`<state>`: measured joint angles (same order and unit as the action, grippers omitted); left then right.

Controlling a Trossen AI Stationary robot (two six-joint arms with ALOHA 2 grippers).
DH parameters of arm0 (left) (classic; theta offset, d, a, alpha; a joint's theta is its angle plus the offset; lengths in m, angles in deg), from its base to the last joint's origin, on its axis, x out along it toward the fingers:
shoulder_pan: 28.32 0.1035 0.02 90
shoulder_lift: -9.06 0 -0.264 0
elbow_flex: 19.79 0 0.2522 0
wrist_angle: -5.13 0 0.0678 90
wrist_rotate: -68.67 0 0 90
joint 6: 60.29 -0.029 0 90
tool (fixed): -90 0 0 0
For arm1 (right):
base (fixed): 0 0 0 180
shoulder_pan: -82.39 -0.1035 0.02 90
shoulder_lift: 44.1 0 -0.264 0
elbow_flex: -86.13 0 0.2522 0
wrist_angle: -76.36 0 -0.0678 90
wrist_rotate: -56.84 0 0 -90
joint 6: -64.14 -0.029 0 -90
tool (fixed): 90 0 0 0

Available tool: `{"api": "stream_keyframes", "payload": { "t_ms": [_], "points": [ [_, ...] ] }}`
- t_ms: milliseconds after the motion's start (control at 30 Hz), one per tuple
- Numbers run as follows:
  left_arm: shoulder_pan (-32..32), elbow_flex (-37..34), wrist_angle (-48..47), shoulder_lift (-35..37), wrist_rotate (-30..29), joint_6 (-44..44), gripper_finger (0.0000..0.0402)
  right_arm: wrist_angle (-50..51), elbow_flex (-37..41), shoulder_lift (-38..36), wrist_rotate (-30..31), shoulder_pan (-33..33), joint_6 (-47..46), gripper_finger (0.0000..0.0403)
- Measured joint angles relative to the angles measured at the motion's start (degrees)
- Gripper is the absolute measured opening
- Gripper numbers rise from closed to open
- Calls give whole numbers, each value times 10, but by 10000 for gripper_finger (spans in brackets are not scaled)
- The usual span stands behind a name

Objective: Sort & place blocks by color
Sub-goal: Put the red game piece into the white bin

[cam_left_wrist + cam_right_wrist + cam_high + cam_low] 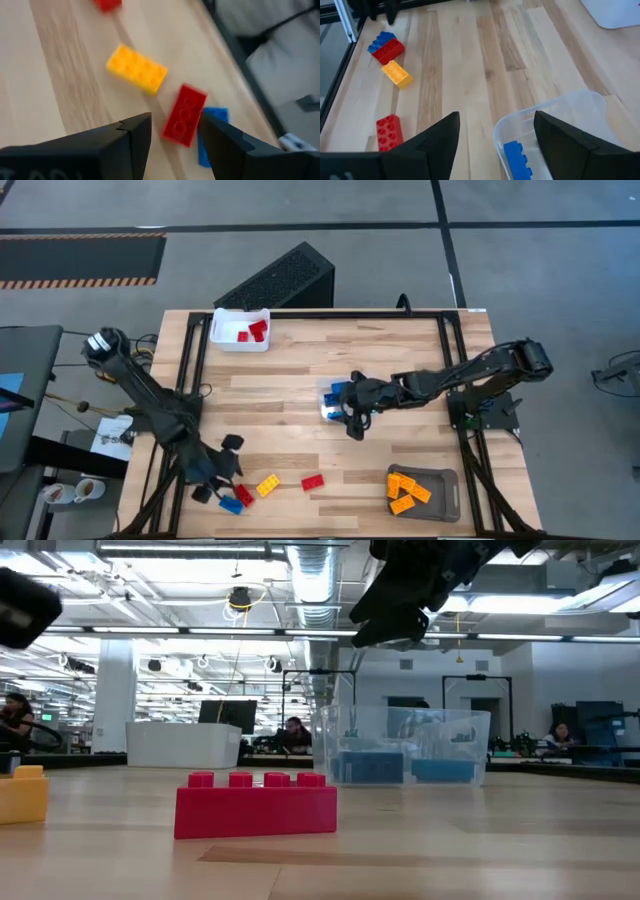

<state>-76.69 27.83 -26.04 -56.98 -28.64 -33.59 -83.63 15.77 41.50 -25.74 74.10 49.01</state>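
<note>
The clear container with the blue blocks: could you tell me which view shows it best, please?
The low view: the clear container stands whole, side-on, blue blocks inside. High view: mostly under the right gripper. Right wrist: only part of it, with a blue block inside. Left wrist: nothing.

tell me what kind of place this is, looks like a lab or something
Most likely a robotics lab or open workshop floor. A wooden table in a dark metal frame holds sorting containers and toy blocks. Beyond it, the low view shows exposed ceiling ducts, rows of workbenches with monitors, and seated people.
</note>
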Motion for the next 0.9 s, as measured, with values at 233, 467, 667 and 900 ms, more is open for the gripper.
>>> {"api": "stream_keyframes", "payload": {
  "t_ms": [233,467,667,900],
  "points": [
    [-2,29,3,-129,-13,13,207,1,0,0,0,-5,0,275],
    [-1,62,3,-201,-12,-10,267,11,0,0,0,-5,0,275],
    [2,66,-22,-210,-37,-6,279,15,0,0,0,-5,0,275],
    [36,67,-131,-198,-90,-3,275,17,0,0,0,-7,-3,275]
  ]
}}
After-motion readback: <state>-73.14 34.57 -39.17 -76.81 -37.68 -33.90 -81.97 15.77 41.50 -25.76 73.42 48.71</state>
